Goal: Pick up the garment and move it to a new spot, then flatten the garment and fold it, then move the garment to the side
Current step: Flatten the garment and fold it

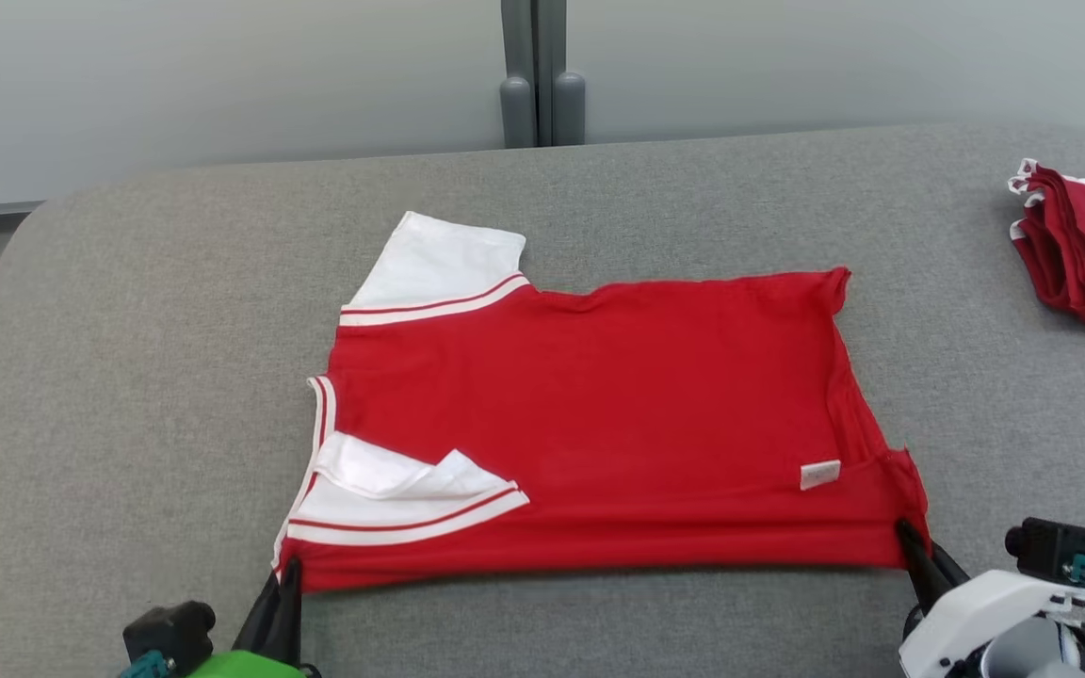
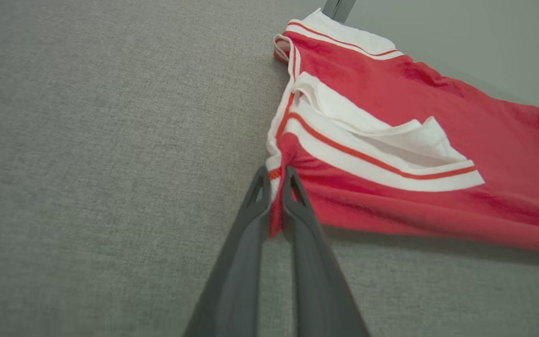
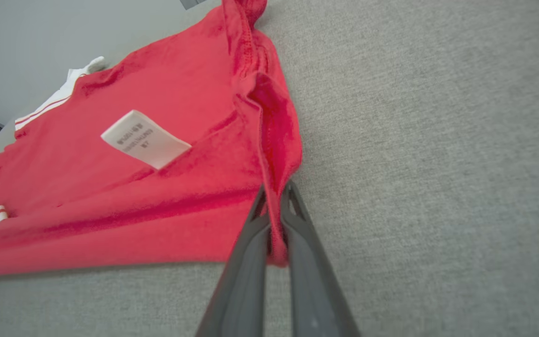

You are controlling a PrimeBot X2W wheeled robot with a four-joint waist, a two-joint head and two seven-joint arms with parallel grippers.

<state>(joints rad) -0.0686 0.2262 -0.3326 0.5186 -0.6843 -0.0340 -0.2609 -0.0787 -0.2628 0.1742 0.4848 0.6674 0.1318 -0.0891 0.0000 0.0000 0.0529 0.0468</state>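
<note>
garment (image 1: 599, 424) spreads between left gripper (image 1: 290, 565) and right gripper (image 1: 904, 529), each pinching a near corner.

The head camera looks forward and down from above the near edge of the table (image 1: 128, 330), taking in the whole shirt (image 1: 599, 424). Each wrist camera sits low and close, looking along its own fingers: the left gripper (image 2: 276, 172) at the collar-end corner, the right gripper (image 3: 276, 189) at the hem corner. All three views share the shirt's near edge.
</note>
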